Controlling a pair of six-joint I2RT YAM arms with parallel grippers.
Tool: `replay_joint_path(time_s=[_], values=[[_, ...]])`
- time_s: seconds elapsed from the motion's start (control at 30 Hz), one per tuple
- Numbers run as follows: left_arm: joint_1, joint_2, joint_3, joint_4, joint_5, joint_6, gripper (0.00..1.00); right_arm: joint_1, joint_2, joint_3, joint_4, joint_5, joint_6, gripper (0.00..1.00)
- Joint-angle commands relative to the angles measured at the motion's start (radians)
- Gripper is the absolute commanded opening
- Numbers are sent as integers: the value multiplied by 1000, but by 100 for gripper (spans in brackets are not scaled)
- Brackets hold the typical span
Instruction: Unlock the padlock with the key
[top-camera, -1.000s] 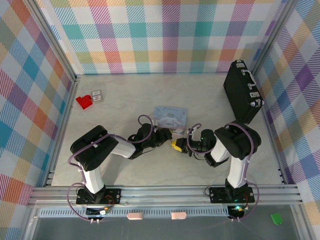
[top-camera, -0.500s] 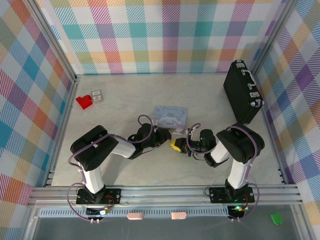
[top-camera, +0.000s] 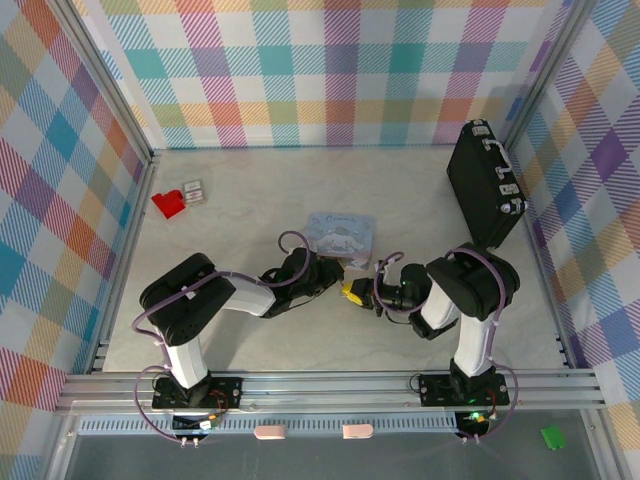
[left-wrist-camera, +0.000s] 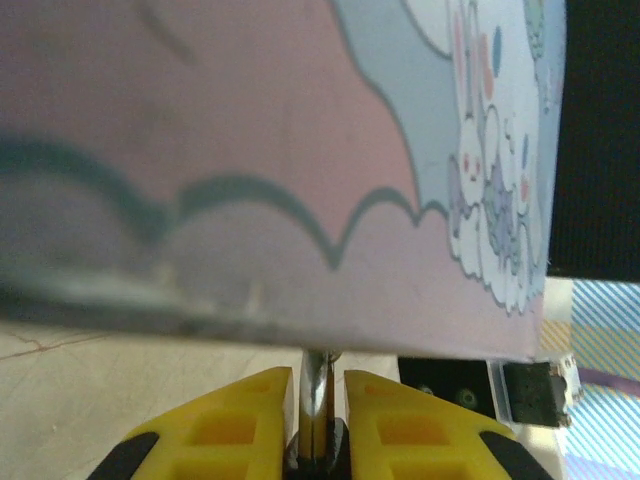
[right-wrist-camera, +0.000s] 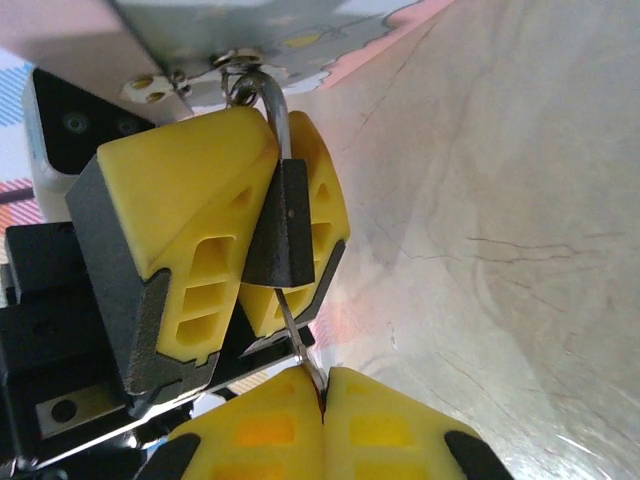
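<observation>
Padlock (right-wrist-camera: 285, 225): small lock with a dark body seen edge-on and a curved metal shackle. It is held off the surface near the middle of the tabletop (top-camera: 250, 190), somewhat toward the near edge, at the middle of the tin's near edge. The shackle is hooked through a small metal ring on the tin's edge.

Left claw (left-wrist-camera: 317, 380): closed on the padlock, one yellow finger on each flat side of the body. It reaches in from the left, just beside the tin's near edge.

Key (right-wrist-camera: 298, 345): thin metal blade running from the right claw's fingertips up to the bottom end of the padlock body and touching it. How far it has gone in cannot be told.

Right claw (right-wrist-camera: 322, 385): pinched shut on the key, its fingertips pressed together. It faces the left claw from the right, close to it.

Tin: flat, pastel, with cartoon print, lying on the tabletop.

Black briefcase (top-camera: 485, 185): at the far right corner.

Red plastic piece (top-camera: 168, 204): near the left edge, toward the far left corner, well apart from the tin.
</observation>
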Motion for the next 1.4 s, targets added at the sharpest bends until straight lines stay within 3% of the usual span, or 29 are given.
replay_joint_path(time_s=[0.0,0.37,0.9,1.37], values=[[-63,-30,49,-109,-21,-54,8,5,0,-13,-22,113,47,0],[-151,-56,119,-268,-219,-98,4,4,-30,-15,-22,151,115,0],[-214,-55,30,7,-320,-127,0,4,-45,3,-23,172,215,0],[-239,-9,50,120,-298,-173,0,75,-58,10,-22,254,265,0]])
